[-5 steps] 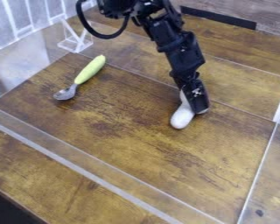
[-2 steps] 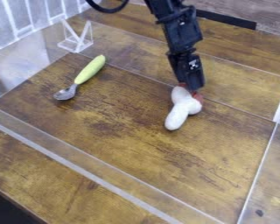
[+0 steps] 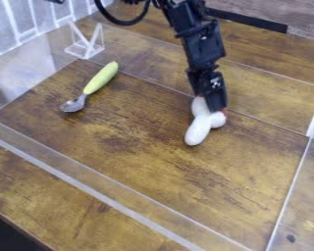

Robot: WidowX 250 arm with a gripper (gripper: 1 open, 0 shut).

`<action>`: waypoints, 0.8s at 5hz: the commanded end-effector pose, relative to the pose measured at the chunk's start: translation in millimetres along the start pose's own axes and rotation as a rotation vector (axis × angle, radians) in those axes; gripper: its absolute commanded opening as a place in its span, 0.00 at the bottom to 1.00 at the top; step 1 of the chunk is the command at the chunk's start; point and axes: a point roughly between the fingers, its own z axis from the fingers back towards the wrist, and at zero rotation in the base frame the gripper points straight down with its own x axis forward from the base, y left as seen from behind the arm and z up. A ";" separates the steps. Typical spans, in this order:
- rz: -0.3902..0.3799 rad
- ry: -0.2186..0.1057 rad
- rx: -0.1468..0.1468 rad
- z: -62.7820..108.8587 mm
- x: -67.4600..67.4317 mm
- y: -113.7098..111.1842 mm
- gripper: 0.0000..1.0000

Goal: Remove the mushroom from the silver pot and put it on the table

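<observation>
The black gripper (image 3: 214,102) is held with its jaws apart, pointed downward over the far end of the small toy mushroom with a plump white stem (image 3: 199,131). The mushroom is laid on its side on the large dark brown wood-grain tabletop (image 3: 133,167), directly below and in front of the gripper. Its rounded stem end is turned toward the camera, slightly to the image-left of the gripper. A pale, rounded part and a little red are seen at its other end, just beside the fingertips, where the cap is partly hidden; whether it is touched by them cannot be told.

From the far side of the table, the gripper is reached by the black robot arm (image 3: 186,34), along which dark cables are looped. Well apart from the gripper, toward the image-left, the silver spoon with a yellow-green handle (image 3: 99,78) is laid flat, its bowl pointed toward the camera. Beyond the spoon, up and to the image-left of the gripper, a white angular frame (image 3: 85,41) is placed near the clear acrylic wall panels (image 3: 28,22). By these panels the tabletop is bordered, and another clear edge is seen to the image-right of the gripper.
</observation>
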 end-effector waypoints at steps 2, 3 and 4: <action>-0.049 0.009 -0.001 28.1 17.9 -8.5 1.00; -0.084 0.038 -0.030 15.9 16.8 -9.0 0.00; -0.116 0.054 -0.063 4.9 16.4 -11.4 0.00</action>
